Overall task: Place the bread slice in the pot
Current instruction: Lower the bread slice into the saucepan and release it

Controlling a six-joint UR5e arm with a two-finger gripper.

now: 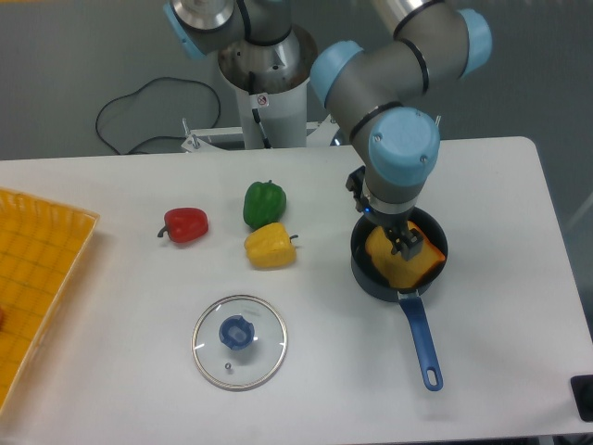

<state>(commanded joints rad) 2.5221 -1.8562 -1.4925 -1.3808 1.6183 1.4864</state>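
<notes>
Inside one pot [371, 269] lies one bread slice [408, 261], gripper [400, 239] seemingly released.

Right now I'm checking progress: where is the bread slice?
The bread slice lies inside the black pot on the table's right side, directly under the gripper, right of the yellow pepper.

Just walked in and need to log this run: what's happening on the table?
The arm's end effector is over the pot, well above the bread slice, which lies tilted inside the pot. The fingers don't grip the slice. The lid lies apart on the table, and red, green and yellow peppers sit to the left, untouched. A yellow tray is at the far left edge.
</notes>
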